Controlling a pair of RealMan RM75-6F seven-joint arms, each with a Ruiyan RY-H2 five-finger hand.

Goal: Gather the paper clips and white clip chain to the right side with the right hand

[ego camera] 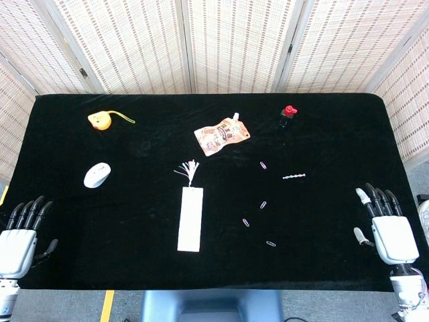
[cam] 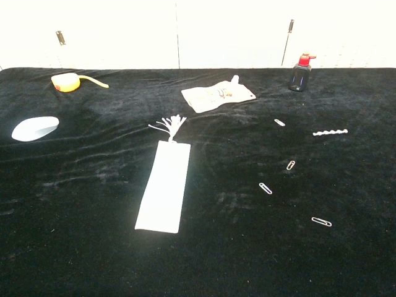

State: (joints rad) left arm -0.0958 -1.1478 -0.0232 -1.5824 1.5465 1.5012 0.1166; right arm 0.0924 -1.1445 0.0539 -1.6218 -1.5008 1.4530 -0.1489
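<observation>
The short white clip chain (ego camera: pixel 294 176) lies flat on the black-cloth worktop (ego camera: pixel 134 268), right of centre and toward the right edge. 4 small metal paper clips are scattered beside it: one (ego camera: pixel 263 164) just up-left of the chain, one (ego camera: pixel 263 204) nearer the front, one (ego camera: pixel 248 221) left of that, and one (ego camera: pixel 271 243) closest to the front edge. In the head view they are tiny and their shape is hard to make out; the chest view shows them more plainly.

The right hand (ego camera: pixel 387 231) hovers at the front right corner, released, fingers apart and grasping nothing, well apart from the chain and every clip. Its forearm is cut off by the picture's edge. The left hand (ego camera: pixel 20 238) hovers at the front left corner, also released and partly cut off. Neither hand shows in the chest view.

A long white bookmark with a tassel (ego camera: pixel 190 218) lies left of the clips.
</observation>
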